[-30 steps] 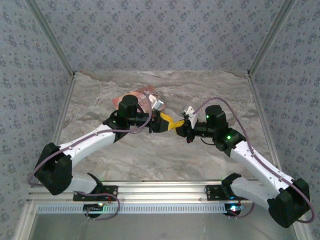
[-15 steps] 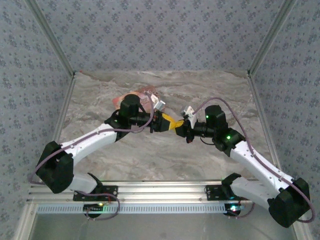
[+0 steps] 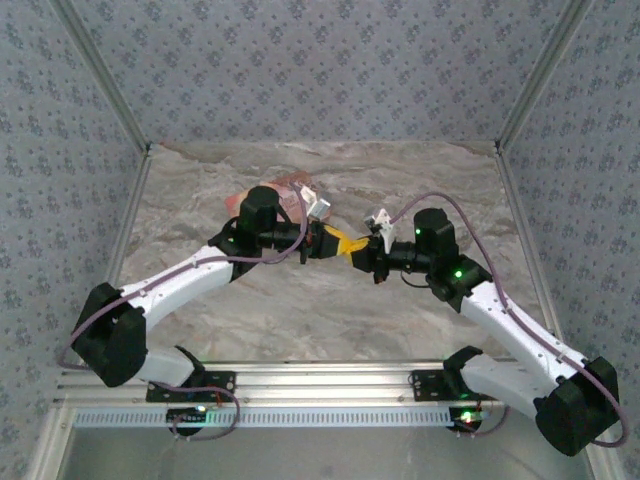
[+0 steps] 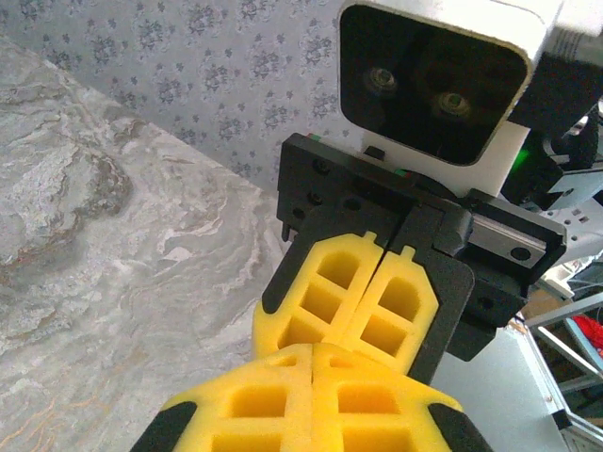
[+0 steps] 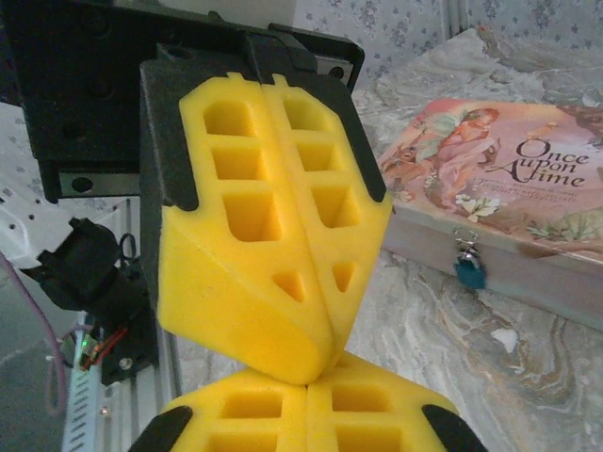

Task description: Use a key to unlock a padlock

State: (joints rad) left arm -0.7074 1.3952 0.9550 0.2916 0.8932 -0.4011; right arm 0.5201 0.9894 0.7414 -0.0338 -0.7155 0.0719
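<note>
My left gripper [image 3: 336,243] and right gripper [image 3: 357,254] meet tip to tip above the middle of the table. In the left wrist view my own yellow pads [image 4: 254,400] are pressed together, and the right gripper [image 4: 363,325] faces them, also shut. From the right wrist, my shut right gripper [image 5: 309,379] touches the tip of the shut left gripper [image 5: 316,363]. No key shows between either pair of pads; the key is hidden. The padlock [image 5: 468,266], small, with a silver shackle and a teal body, hangs on the front of a pink box [image 5: 499,169].
The pink box [image 3: 290,185] lies at the back left of the marble tabletop [image 3: 330,320], partly behind the left arm. Patterned walls close in the back and both sides. An aluminium rail [image 3: 320,380] runs along the near edge by the arm bases.
The left gripper's fingers have closed and its tip has come up against the right gripper's tip. The right arm has barely moved.
</note>
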